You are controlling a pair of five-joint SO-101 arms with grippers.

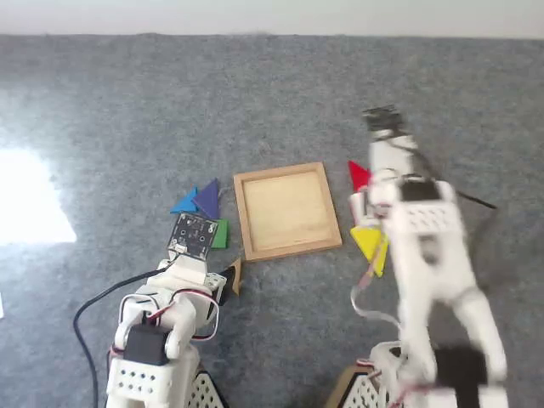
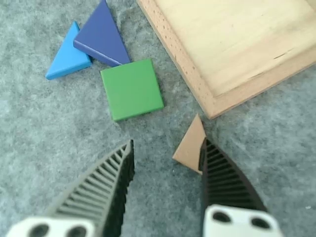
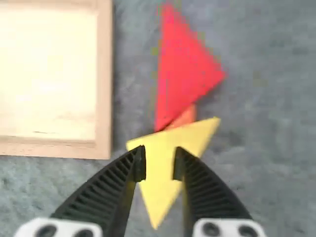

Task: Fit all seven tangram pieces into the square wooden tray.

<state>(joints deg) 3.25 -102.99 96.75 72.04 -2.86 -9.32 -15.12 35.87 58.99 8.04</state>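
- Jaws of the left arm stand wide apart, low over the grey desk [image 2: 39, 148]. A tan triangle [image 2: 191, 145] lies at the inner tip of one finger, seemingly touching it.
- Straight ahead of that gap lies a green square [image 2: 132, 89]. Beyond it, a dark blue triangle [image 2: 101, 37] and a light blue triangle [image 2: 66, 57] lie side by side, touching.
- The square wooden tray [image 2: 187, 64] sits ahead of the finger by the tan triangle, just past that piece.
- Jaws of the right arm are set to a narrow gap over a yellow triangle [image 3: 158, 173], which shows between the tips.
- Past those tips a red triangle [image 3: 182, 74] overlaps an orange piece [image 3: 183, 117], and the tray lies off to one side.
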